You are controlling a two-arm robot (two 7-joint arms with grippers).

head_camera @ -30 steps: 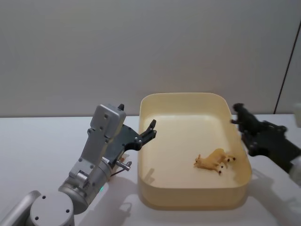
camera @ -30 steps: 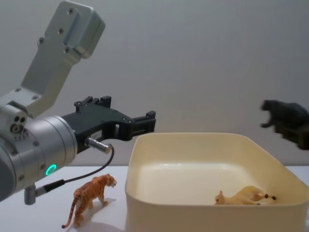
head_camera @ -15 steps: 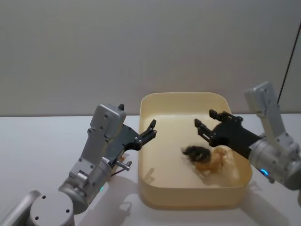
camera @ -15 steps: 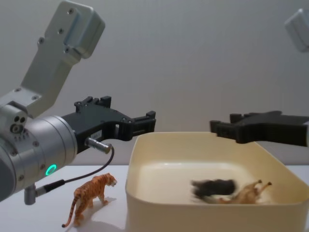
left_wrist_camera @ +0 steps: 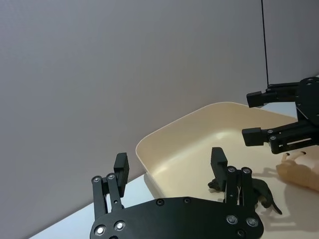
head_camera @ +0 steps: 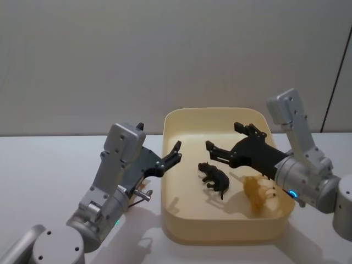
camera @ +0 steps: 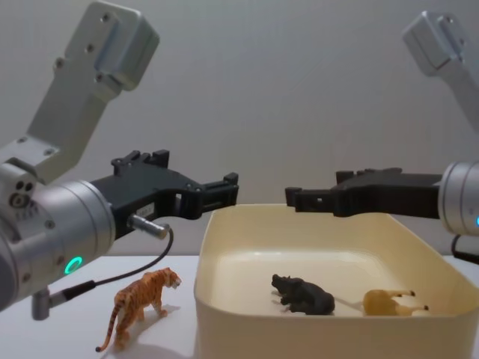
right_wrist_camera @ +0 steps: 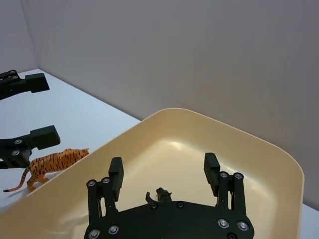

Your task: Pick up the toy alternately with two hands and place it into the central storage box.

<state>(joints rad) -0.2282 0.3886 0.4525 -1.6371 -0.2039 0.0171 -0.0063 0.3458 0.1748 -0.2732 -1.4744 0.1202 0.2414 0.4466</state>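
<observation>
On the white table (head_camera: 44, 165), centre of the workspace: the central storage box (head_camera: 220, 237), cream tub, by far the largest item.

Right gripper (head_camera: 223, 137) reaches in over the box, above the rim. The fingers are spread wide with nothing between them. Left gripper (camera: 224, 191) hovers just outside the box's left wall at about rim height, fingers likewise apart and empty.

Contents of the box: a black animal figure (head_camera: 214, 179) on the floor near the middle, and a tan figure (head_camera: 258, 192) lying on its side to the right of it. The two are near each other but apart. Outside, a tiger toy (camera: 142, 303) stands upright on the table just beside the left wall, below the left gripper.

Reading: the right arm's drop looks complete, since the black figure rests free of the fingers. Judged next turn: left gripper on the tiger.

Notes for doing that well:
- Draw the right arm back out of the box first, so the two wrists do not crowd over the rim.
- Bring the left gripper down with its fingers straddling the tiger's trunk across the narrow way. Avoid the legs or tail, which would likely let it pivot.
- The tiger stands close to the box wall, so mind that the box-side finger does not catch the wall.
- A cable (camera: 120, 277) hangs from the left wrist just above the toy and could knock it over.
- Lift clear of the rim and let go low over bare floor at the left of the box.
</observation>
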